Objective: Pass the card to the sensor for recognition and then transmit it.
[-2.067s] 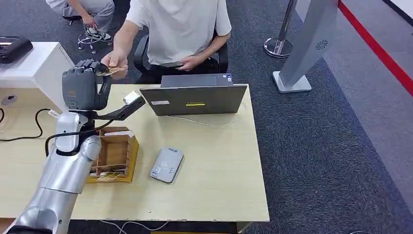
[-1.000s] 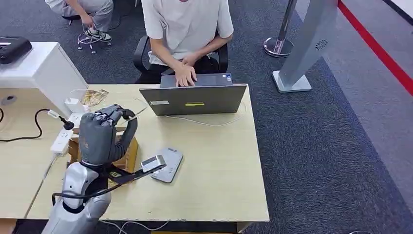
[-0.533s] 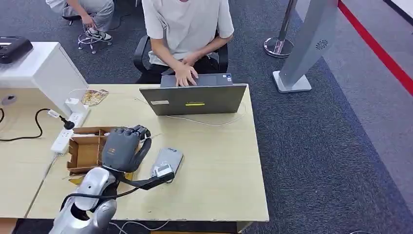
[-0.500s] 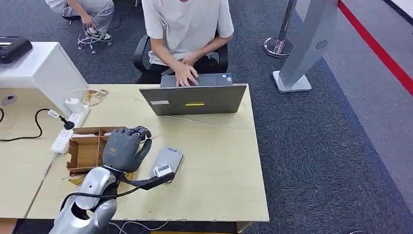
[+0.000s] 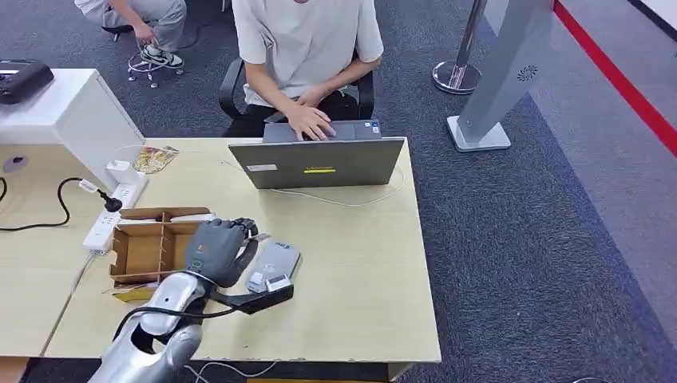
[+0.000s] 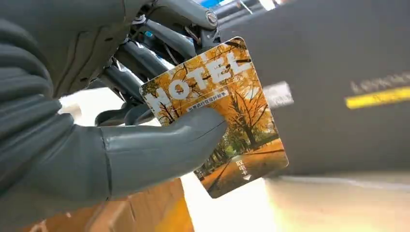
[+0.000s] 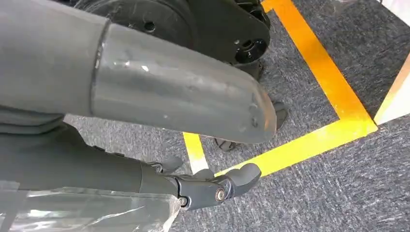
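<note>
One power strip (image 5: 112, 217) lay at the table's (image 5: 359, 319) left, then one cardboard organiser (image 5: 148, 247), one left hand (image 5: 217, 249), one grey sensor (image 5: 274, 266) and one open laptop (image 5: 319, 163) with a person (image 5: 307, 48) seated behind it. The left hand pinched the single hotel card (image 6: 220, 113) between thumb and fingers (image 6: 145, 60), just at the sensor's left edge. A second card (image 5: 154, 158) lay by the far edge. Bare tabletop stretched right of the sensor. The right hand (image 7: 208, 186) hung over carpet, fingers apart, holding nothing. Half a second before, the left hand had been further left, closer to the organiser.
</note>
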`<state>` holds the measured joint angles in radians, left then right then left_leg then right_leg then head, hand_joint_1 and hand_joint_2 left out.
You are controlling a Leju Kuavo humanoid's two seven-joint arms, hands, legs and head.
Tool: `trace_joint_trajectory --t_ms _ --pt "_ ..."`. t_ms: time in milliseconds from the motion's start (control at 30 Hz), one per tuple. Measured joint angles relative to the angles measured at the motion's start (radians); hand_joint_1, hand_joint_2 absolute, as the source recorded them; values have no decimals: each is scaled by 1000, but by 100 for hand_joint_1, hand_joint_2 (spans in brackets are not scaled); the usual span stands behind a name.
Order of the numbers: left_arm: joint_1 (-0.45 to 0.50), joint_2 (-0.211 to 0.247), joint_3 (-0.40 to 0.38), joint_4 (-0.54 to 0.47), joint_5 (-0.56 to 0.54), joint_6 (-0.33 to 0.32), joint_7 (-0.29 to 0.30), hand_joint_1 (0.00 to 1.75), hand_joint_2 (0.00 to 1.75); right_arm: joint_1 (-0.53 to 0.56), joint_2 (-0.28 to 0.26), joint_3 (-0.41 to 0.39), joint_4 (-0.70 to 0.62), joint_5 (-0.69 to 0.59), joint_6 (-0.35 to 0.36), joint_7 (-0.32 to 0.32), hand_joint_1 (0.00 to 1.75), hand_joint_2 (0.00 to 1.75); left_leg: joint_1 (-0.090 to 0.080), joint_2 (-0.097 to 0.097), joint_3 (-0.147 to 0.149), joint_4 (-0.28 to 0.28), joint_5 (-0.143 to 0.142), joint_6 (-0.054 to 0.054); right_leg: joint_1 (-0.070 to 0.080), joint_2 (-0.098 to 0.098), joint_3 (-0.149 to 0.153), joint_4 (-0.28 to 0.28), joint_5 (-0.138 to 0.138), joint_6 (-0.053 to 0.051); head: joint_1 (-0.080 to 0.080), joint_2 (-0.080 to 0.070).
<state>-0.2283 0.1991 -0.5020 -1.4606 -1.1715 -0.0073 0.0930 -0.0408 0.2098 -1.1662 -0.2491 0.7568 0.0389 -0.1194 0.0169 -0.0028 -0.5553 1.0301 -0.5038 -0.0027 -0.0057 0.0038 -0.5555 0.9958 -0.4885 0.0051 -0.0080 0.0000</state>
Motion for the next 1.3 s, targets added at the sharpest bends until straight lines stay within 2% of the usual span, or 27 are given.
trace_joint_trajectory --t_ms 500,800,967,1200,1300 --pt "-4 1 -34 39 29 -23 -22 175 175 1 0 -1 0 6 0 1 0 0 0 0 0 0 0 0 0 0 0 0 0 0 0 0" --pt "-13 0 -97 107 48 -44 -40 175 175 0 2 -1 0 35 4 1 0 0 0 0 0 0 0 0 0 0 0 0 0 0 0 0" --pt "-15 -4 -119 149 25 -46 15 175 175 1 4 -2 0 40 4 2 0 0 0 0 0 0 0 0 0 0 0 0 0 0 0 0" --pt "-35 11 -134 146 45 -132 51 175 175 2 7 -21 0 47 5 3 0 0 0 0 1 0 0 0 0 0 1 0 0 0 0 0" --pt "-41 21 -141 142 47 -143 64 175 175 2 8 -26 0 49 5 3 0 0 0 0 2 0 0 0 0 0 2 0 0 0 0 0"
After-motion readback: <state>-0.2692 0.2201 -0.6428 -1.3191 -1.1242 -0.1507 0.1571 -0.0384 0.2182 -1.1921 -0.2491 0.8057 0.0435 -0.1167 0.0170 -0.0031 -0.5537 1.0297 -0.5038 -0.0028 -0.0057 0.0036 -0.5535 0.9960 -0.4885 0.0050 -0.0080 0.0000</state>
